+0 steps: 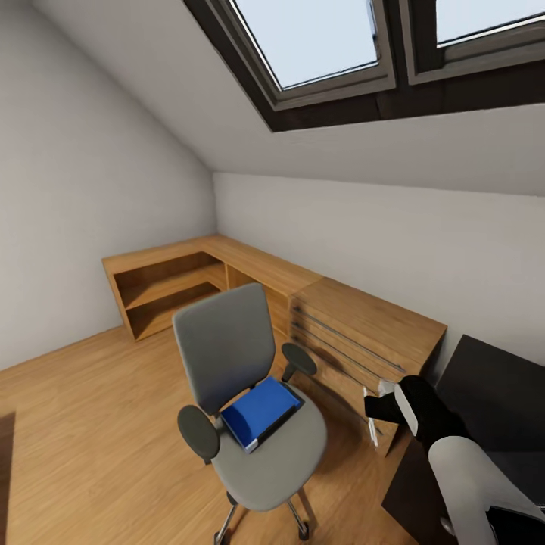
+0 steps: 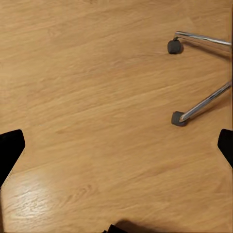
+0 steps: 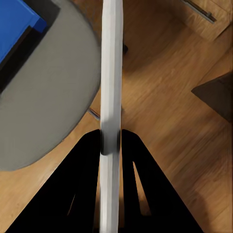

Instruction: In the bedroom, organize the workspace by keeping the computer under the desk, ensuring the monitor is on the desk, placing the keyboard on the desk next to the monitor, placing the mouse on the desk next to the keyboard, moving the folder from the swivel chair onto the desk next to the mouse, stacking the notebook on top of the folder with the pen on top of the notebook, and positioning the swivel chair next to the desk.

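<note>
– Where is the folder (image 1: 261, 409) lying?
– It is lying flat on the seat of the swivel chair (image 1: 227, 341), bright blue on top, with a white edge showing along its near side. Something dark is peeking out from under its far edge; I cannot tell what it is.
– And the chair itself?
– It is standing on the wooden floor (image 2: 97, 97), grey seat and tall grey back, black armrests, just beside the light-wood drawer chest (image 1: 378, 318). A corner of the black bench (image 1: 492, 386) is showing to the robot's right of the chest.
– What is the right claw (image 3: 110, 141) doing?
– It is pinching the pen (image 3: 110, 73), a slim silver-white stick, between its two black fingers. The pen is hanging in the air near the front of the chest, off to the side of the seat.
– And the left claw (image 2: 118, 145)?
– Its fingers are standing spread wide, gripping nothing. It is hovering over the bare floor, with two chrome chair legs and their black castors (image 2: 174, 47) lying nearby
</note>
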Motion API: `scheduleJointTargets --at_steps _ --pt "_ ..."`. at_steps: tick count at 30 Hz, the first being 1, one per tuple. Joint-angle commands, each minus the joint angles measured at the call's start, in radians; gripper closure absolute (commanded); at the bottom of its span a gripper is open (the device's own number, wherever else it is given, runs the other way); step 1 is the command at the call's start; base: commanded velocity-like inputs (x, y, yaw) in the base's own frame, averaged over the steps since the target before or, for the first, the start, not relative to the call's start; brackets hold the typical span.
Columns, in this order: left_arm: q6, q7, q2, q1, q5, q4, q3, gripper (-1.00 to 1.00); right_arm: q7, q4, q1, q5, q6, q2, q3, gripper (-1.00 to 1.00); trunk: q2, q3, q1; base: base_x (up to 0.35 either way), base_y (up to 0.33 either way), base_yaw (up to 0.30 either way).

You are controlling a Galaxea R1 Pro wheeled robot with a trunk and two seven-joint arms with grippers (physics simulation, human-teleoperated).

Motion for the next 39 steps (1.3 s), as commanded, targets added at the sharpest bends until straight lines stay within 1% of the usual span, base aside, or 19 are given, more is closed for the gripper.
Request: scheduleJointTargets --at_steps 1,5,12,31,33,35,39 --pt "-0.009 0.003 0.0 -0.001 0.0 0.001 -0.003 -1.0 0.007 -0.001 -0.001 0.005 0.002 0.0 -0.003 1.0 0.006 0.002 -0.004 0.0 0.0 -0.001" --pt "-0.027 0.0 -0.002 -0.001 0.004 0.004 -0.005 -1.0 0.007 -0.001 -0.001 0.004 -0.008 -0.001 -0.003 1.0 0.034 0.014 -0.019 0.0 0.0 0.0" --pt "-0.031 -0.001 -0.004 -0.001 0.005 0.005 -0.007 -1.0 0.007 -0.001 -0.001 0.004 -0.016 -0.001 -0.003 1.0 0.083 0.036 -0.046 0.0 0.0 0.0" --pt "-0.028 -0.001 -0.008 -0.001 0.003 0.005 -0.007 -1.0 0.007 -0.003 -0.001 0.004 -0.016 -0.001 -0.003 1.0 0.216 0.094 -0.119 0.0 0.0 -0.238" --pt "-0.028 -0.001 -0.008 -0.001 0.003 0.005 -0.007 -1.0 0.007 -0.012 -0.001 0.004 -0.014 -0.001 -0.003 1.0 0.23 0.099 -0.126 0.0 0.0 -0.105" --pt "-0.028 -0.001 -0.008 -0.001 0.003 0.005 -0.007 -1.0 0.007 -0.059 0.0 0.004 -0.008 0.001 -0.003 1.0 0.244 0.105 -0.134 0.0 0.0 -0.049" --pt "-0.028 -0.001 -0.009 -0.001 0.003 0.005 -0.007 -1.0 0.007 -0.107 0.0 0.004 -0.002 0.002 -0.003 1.0 0.272 0.118 -0.149 0.0 0.0 -0.016"
